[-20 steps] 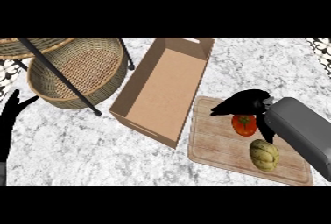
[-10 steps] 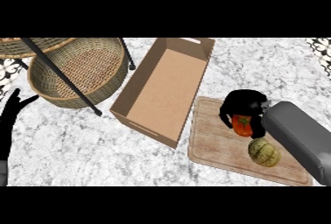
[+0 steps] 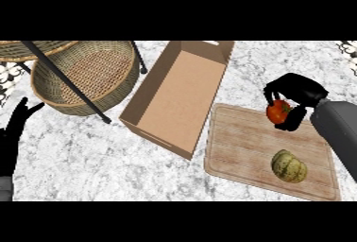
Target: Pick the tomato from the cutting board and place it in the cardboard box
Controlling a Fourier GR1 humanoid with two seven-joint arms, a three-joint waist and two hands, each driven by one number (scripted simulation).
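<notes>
A red tomato [image 3: 278, 111] is held above the far right part of the wooden cutting board [image 3: 241, 149], with my right hand [image 3: 296, 94] curled round it from above and from the right. The open cardboard box [image 3: 178, 92] lies to the left of the board, its inside bare. My left hand [image 3: 15, 127] rests open at the view's left edge, fingers up.
A green-yellow melon-like fruit [image 3: 289, 166] lies on the board's near right part. A wicker basket [image 3: 80, 75] sits at the far left, with a black rod [image 3: 66, 80] slanting across it. The counter is white marble.
My right hand closed on the tomato and lifted it up and to the right, away from the board's surface. The left hand stayed still.
</notes>
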